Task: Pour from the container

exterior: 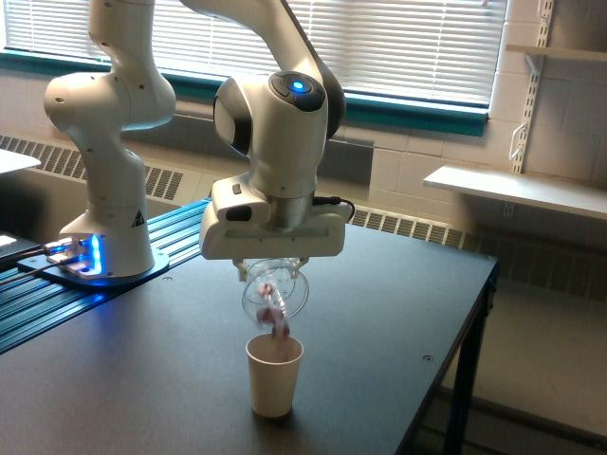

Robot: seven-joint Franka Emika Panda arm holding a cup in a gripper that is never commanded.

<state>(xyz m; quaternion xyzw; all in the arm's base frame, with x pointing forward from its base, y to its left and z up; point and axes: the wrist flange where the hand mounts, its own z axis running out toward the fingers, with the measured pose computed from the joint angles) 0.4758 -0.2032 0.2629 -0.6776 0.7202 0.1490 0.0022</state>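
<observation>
White paper cup point(274, 375) stands upright on the dark table point(379, 313), directly below the jaws and nearest the camera, mouth open upward. Just above its rim, small reddish-brown pieces point(280, 327) hang in a short stream between cup mouth and the container; the pieces are blurred and cannot be counted. The container point(275, 293), clear and rounded, sits right under the gripper point(272, 265), tipped over so its opening faces down toward the paper cup; container and paper cup are apart, not touching. Jaws are clamped on the container's upper part, holding it off the table; the fingertips themselves are mostly hidden by the white gripper body. Above the jaws the wrist joint shows a blue light point(300, 86). Behind the jaws and toward the exterior view's left, the arm base point(106, 242) stands on a ribbed blue-lit mount at the table's far edge. Farthest back, beyond the jaws: window blinds point(408, 43), and a wall shelf point(517, 190) toward the exterior view's right.
</observation>
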